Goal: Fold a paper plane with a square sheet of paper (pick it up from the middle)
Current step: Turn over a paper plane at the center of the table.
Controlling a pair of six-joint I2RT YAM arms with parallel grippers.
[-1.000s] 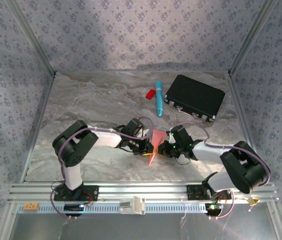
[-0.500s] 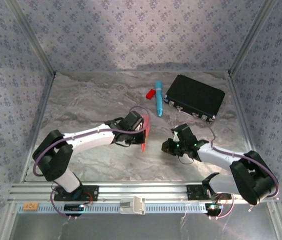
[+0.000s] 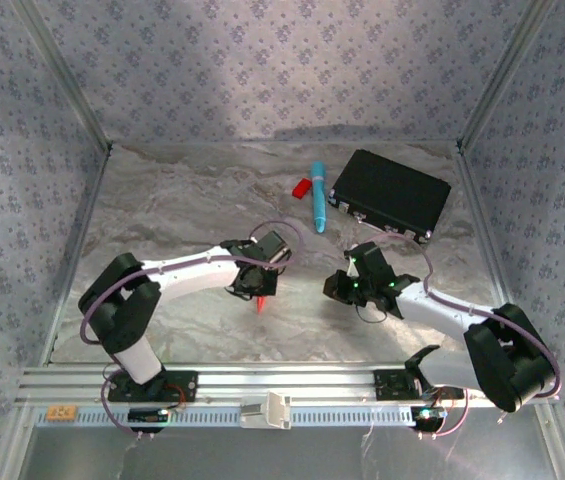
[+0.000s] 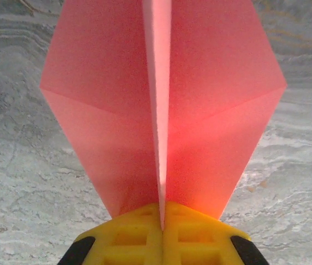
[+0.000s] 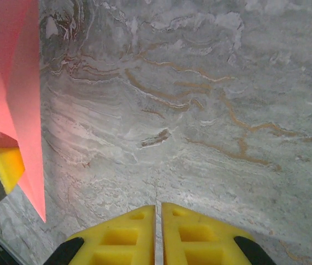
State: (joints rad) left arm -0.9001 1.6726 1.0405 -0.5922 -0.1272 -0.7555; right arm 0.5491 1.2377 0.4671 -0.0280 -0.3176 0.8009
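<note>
The square sheet of paper is creased into the paper plane (image 4: 161, 99), a pink-red dart with a centre ridge and two wings spread to either side. My left gripper (image 4: 162, 212) is shut on the ridge near its pointed end. From above, the left gripper (image 3: 262, 282) is near the table's middle and a red tip of the plane (image 3: 260, 301) pokes out below it. My right gripper (image 3: 334, 291) hovers a short way to the right, apart from the paper. In the right wrist view the right gripper (image 5: 158, 212) is slightly open and empty over bare marbled table, with the plane (image 5: 12, 83) at the left edge.
A black case (image 3: 390, 195) lies at the back right. Left of it lie a blue pen (image 3: 318, 195) and a small red plastic piece (image 3: 301, 187). Patterned walls close three sides, and an aluminium rail (image 3: 282, 385) runs along the near edge.
The left gripper has carried the plane leftward, away from the right gripper, and turned it, so less of the paper shows from above. The right arm drew back a little to the right.
</note>
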